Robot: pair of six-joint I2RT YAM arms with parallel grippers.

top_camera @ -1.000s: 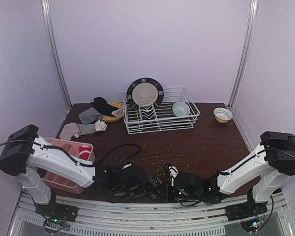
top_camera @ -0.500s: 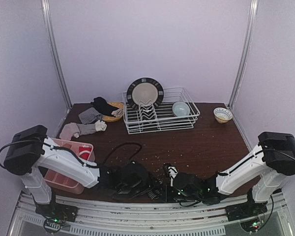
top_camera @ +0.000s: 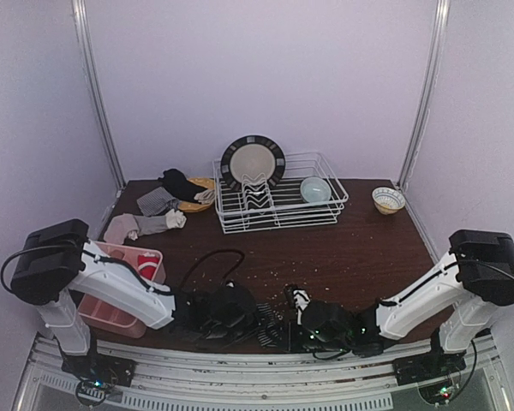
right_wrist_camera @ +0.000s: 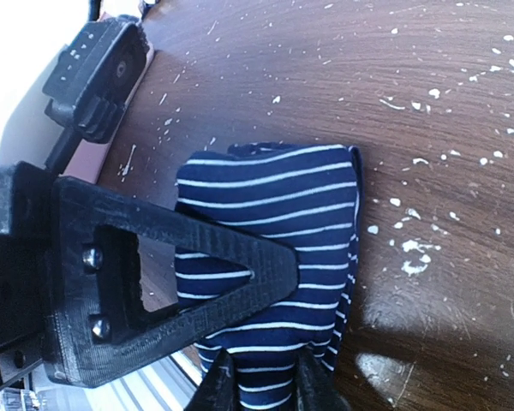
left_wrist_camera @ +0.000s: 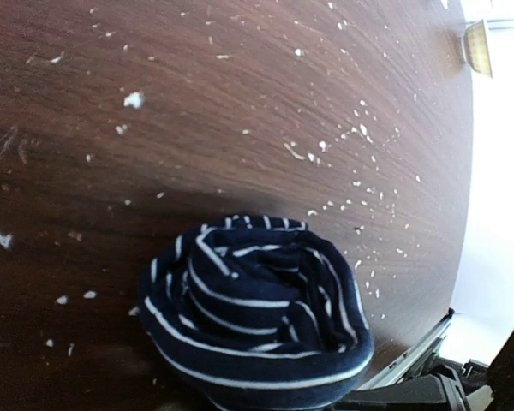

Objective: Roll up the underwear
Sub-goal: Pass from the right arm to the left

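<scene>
Down at the near edge, right claw (right_wrist_camera: 264, 387) pinches one end of the striped briefs (right_wrist_camera: 283, 214). Its cam shows a left claw (top_camera: 259, 321) finger (right_wrist_camera: 270, 272) across them. Left cam shows only the spiral end on the table (left_wrist_camera: 240, 103), so can't tell that grip.

A striped brief (left_wrist_camera: 255, 308) (navy, with thin white lines) is seen rolled into a bundle on the table (left_wrist_camera: 240, 103). White crumbs (left_wrist_camera: 134, 100) are scattered over the dark wood around it.
</scene>
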